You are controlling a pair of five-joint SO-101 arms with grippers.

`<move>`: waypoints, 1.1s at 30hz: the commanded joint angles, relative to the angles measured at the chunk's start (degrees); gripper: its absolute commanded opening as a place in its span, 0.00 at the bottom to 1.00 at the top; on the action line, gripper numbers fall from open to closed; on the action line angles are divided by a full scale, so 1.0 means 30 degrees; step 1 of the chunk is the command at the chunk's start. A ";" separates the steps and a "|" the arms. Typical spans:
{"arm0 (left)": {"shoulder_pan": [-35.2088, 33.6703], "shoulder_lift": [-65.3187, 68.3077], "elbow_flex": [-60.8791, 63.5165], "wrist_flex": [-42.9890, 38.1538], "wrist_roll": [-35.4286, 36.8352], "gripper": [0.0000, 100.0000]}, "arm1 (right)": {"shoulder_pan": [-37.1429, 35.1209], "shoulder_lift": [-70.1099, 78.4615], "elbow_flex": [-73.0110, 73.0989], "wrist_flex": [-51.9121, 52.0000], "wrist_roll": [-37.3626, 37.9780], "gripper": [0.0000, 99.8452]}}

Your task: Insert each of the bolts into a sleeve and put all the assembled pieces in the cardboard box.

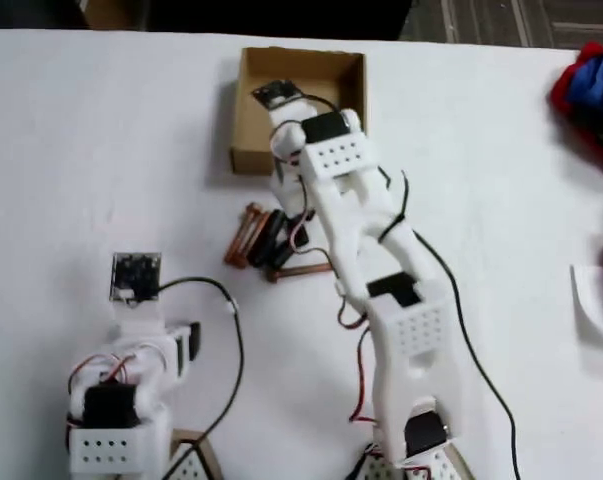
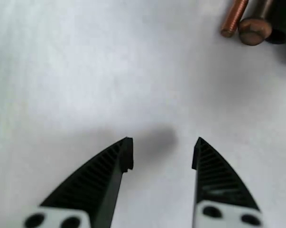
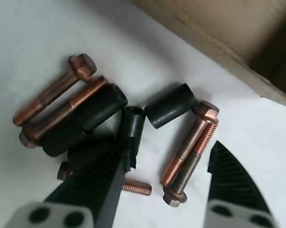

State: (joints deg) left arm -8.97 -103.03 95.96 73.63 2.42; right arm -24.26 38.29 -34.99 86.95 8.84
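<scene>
**Right pincer spread wide over loose bolts and sleeves beside the box**

The cardboard box (image 1: 243, 110) stands open-topped at the far side of the white table (image 1: 101, 150). The right arm (image 1: 381, 250) stretches over its near edge, and what shows of its inside is plain brown floor.

Just in front of the box lie the copper-coloured bolts (image 3: 188, 142) and black sleeves (image 3: 102, 107) in a loose heap. The right gripper (image 3: 171, 151) hangs over the heap with its jaws wide apart, holding nothing. Two bolts lie between its fingertips, parallel and touching, with their heads at opposite ends. Another pair (image 3: 52, 95) also lies parallel and head to tail, against a long sleeve. A shorter sleeve (image 3: 171, 105) lies on its side nearer the box wall. A third sleeve (image 3: 132, 124) turns its open bore toward the camera. A fifth bolt's threaded end (image 3: 135, 187) pokes out from under one finger. The bolts whose full length shows lie outside the sleeves.

The left gripper (image 2: 162, 142) hangs low over bare table, jaws moderately apart with nothing between them.
</scene>
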 commanded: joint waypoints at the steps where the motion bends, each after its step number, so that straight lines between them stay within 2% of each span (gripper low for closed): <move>1: 0.0117 0.0059 0.0396 -0.0322 -0.0205 0.22 | -0.0073 0.1070 -0.2110 0.0103 -0.1758 0.24; 10: 0.0117 0.0059 0.0396 -0.0322 -0.0205 0.22 | -0.0220 0.3385 -0.5011 0.0513 -0.4308 0.24; 16: 0.0117 0.0059 0.0396 -0.0322 -0.0205 0.22 | -0.0278 0.4586 -0.5773 0.0747 -0.7238 0.24; 24: 0.0117 0.0059 0.0396 -0.0322 -0.0205 0.22 | -0.0747 0.5846 -0.5832 0.0484 -0.7473 0.24; 26: 0.0117 0.0059 0.0396 -0.0322 -0.0205 0.22 | -0.0689 0.6198 -0.6154 0.0484 -0.7473 0.21; 30: 0.0117 0.0059 0.0396 -0.0322 -0.0205 0.22 | -0.0659 0.6901 -0.7385 0.0571 -0.7473 0.08; 33: 0.0117 0.0059 0.0396 -0.0322 -0.0205 0.22 | -0.0659 0.7341 -0.8440 0.0601 -0.7502 0.02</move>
State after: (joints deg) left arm -8.97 -103.03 95.96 73.63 2.42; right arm -25.49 60.00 -56.79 88.97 -13.14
